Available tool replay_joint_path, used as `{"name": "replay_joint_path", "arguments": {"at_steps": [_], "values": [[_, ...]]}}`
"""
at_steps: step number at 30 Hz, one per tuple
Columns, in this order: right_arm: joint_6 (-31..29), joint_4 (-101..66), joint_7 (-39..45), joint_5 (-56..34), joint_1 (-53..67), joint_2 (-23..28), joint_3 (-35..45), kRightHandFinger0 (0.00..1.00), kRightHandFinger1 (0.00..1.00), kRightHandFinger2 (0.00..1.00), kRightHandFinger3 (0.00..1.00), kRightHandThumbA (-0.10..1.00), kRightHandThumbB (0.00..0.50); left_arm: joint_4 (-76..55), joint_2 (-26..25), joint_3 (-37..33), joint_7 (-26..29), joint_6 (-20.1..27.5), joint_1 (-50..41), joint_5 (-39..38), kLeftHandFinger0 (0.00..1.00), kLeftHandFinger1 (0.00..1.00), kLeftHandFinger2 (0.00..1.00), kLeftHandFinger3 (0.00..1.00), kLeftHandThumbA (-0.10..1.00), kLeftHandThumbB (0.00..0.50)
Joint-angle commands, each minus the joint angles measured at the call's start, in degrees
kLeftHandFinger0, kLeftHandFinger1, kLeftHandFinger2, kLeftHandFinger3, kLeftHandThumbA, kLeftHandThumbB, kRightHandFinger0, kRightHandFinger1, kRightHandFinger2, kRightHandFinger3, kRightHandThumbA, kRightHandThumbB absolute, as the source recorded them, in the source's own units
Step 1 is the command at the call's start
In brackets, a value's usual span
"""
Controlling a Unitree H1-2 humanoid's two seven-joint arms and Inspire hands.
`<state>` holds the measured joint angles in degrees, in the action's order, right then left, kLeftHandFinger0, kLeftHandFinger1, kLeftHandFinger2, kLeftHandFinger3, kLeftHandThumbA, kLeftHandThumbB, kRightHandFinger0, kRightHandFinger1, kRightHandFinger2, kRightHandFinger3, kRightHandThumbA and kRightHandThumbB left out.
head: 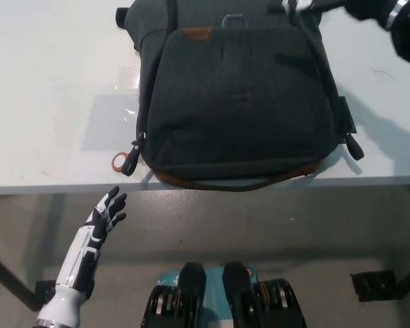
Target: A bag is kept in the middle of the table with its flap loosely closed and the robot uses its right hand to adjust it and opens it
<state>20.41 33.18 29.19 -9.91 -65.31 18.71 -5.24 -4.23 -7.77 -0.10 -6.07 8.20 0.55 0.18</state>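
A dark grey backpack [239, 102] lies flat in the middle of the white table [48, 102], its brown-trimmed bottom edge at the table's near rim. Its flap [236, 75] lies closed over the front, with a brown leather tag [197, 32] and a metal clasp [234, 20] near the far end. My black right hand [359, 8] is at the bag's far right corner, cut off by the top of the picture, so its grip is hidden. My white left hand [108, 210] hangs below the table's front edge at lower left, fingers apart, holding nothing.
A zip pull with an orange ring [119, 162] sticks out at the bag's near left corner. A black strap end [354, 147] hangs off its right side. A clear plastic patch [109, 119] lies on the table left of the bag.
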Motion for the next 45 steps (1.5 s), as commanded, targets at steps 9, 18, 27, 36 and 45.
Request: {"name": "replay_joint_path", "arguments": {"at_steps": [9, 18, 27, 36, 45], "values": [[-1.2, 9.1, 11.5, 0.1, -6.5, 1.8, -3.0, 1.0, 1.0, 1.0, 1.0, 1.0, 0.379, -0.6, -0.5, -0.6, -0.8, 2.6, -0.3, -0.3, 1.0, 1.0, 1.0, 1.0, 1.0, 0.122], [-3.8, 17.2, 12.1, 4.6, -8.2, 3.1, -6.6, 1.0, 1.0, 1.0, 1.0, 0.96, 0.425, 0.0, -0.8, -0.6, -1.4, 3.3, -0.3, -0.7, 1.0, 1.0, 1.0, 1.0, 1.0, 0.14], [-3.8, 20.5, 13.7, 6.9, -8.0, 3.9, -8.5, 1.0, 1.0, 1.0, 1.0, 0.91, 0.497, 0.6, -1.3, -0.8, -1.9, 4.1, 0.5, -0.2, 1.0, 1.0, 1.0, 1.0, 1.0, 0.143], [-12.2, 18.8, 7.7, 14.8, -7.7, 5.0, -14.8, 0.0, 0.31, 0.62, 0.56, 0.32, 0.35, 0.9, -1.4, -0.8, -2.0, 4.1, 1.4, 0.2, 1.0, 1.0, 1.0, 1.0, 1.0, 0.158], [-8.5, 14.8, -3.8, 11.5, -4.2, 2.7, -4.2, 0.0, 0.46, 0.77, 0.85, -0.1, 0.113, 0.8, -1.5, -0.9, -2.5, 2.7, 2.4, -0.5, 1.0, 1.0, 1.0, 1.0, 1.0, 0.171]]}}
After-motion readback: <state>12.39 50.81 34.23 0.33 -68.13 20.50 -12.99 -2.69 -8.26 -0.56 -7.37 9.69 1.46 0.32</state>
